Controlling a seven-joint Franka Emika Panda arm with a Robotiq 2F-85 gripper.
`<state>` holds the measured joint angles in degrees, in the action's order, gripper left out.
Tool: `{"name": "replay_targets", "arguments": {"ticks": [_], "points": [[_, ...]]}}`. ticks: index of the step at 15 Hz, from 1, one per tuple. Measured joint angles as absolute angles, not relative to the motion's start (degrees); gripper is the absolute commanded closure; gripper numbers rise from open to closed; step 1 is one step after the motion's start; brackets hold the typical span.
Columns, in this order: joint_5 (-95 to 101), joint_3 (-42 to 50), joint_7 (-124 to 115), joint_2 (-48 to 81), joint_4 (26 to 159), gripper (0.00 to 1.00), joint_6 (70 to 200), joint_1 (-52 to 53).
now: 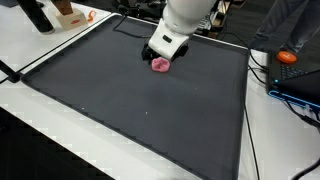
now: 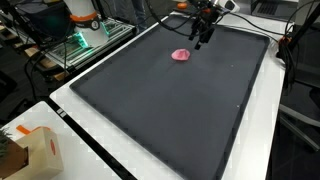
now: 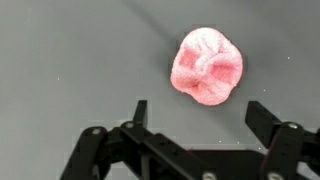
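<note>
Pink lump [image 3: 207,65], soft and crumpled with paler folds across its top, lies on the dark mat [image 3: 60,50] just ahead of my fingers, a little toward the right-hand one in the wrist view. Nothing touches it, and bare mat shows all around it. My gripper [image 3: 197,108] stands wide, with one black fingertip [image 3: 140,108] on each side of the gap and nothing between them. In both exterior views the lump [image 1: 160,65] [image 2: 181,55] sits in the far part of the mat [image 1: 130,110] [image 2: 170,110], near its back edge. My gripper [image 1: 159,57] hangs close over it in an exterior view and just beside it in an exterior view [image 2: 201,42], and I cannot tell from either how much air lies between us. The mat covers most of a white table [image 1: 40,120] [image 2: 100,150], whose bare border runs along its edges. Well apart from the lump, an orange thing [image 1: 287,57] rests off the mat's side among dark cables, and a beige cardboard box [image 2: 40,150] stands on a separate white table beside this one.
</note>
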<state>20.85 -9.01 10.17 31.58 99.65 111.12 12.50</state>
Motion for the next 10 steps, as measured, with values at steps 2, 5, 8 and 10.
{"name": "replay_targets", "arguments": {"ticks": [2,5,8,10], "points": [[17.7,-8.4,7.8,30.6,99.7,0.0,111.1,11.5],[13.1,-7.7,4.7,28.8,99.8,0.0,110.8,9.8],[9.5,-6.9,1.2,26.3,100.5,0.0,110.8,8.6],[7.8,-6.4,-1.2,24.3,101.4,0.0,110.8,8.0]]}}
